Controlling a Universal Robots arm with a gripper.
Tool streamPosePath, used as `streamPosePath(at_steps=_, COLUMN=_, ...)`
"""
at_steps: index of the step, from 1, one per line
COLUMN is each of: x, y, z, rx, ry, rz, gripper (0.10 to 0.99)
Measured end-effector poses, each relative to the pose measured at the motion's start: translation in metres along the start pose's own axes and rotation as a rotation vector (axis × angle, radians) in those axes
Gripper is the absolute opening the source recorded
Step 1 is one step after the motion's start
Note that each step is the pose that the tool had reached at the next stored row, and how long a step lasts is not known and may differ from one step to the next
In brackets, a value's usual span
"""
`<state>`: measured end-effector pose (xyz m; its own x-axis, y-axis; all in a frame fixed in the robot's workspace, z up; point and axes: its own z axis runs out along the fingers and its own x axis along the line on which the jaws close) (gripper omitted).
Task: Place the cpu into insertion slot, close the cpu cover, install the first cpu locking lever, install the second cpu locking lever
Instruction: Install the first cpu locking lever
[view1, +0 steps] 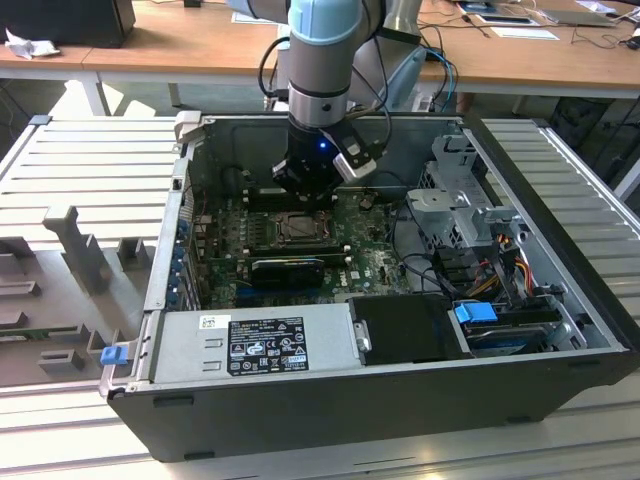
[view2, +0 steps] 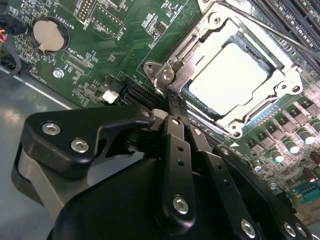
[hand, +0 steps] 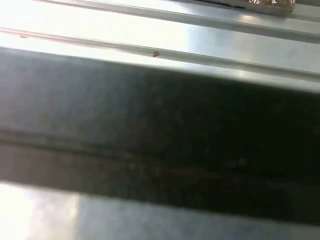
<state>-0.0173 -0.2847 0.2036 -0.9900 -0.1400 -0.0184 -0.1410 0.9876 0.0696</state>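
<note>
A: Where does the small flat square silver-grey cpu (view2: 226, 77) sit?

B: In the square metal-rimmed insertion slot (view2: 200, 47) on the green circuit board (view2: 107, 47), with the thin silver-grey cpu cover frame (view2: 272, 97) lying down around it, its cut-out leaving the chip top bare. That looks seated and covered, judging by how flat it lies.

A: And the black tool (view2: 172, 102)?

B: Its fingers are drawn narrow, tips together, holding nothing, right at the socket's corner by a thin lever rod (view2: 280, 32).

A: Room to move?

B: Tight. In the exterior view the arm's tool (view1: 305, 195) reaches down inside the open dark computer case (view1: 400, 400), whose walls and a long black bar-shaped part (view1: 290, 270) stand near.
</note>
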Motion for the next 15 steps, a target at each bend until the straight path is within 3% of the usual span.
streamPosePath(at_steps=5, x=-0.0002, y=0.0006, z=-0.0106, rx=0.001, ry=0.0005, rz=0.0, gripper=0.106)
streamPosePath(at_steps=15, x=0.0004, y=-0.0033, z=-0.0109, rx=0.002, ry=0.0007, rz=0.0, gripper=0.106)
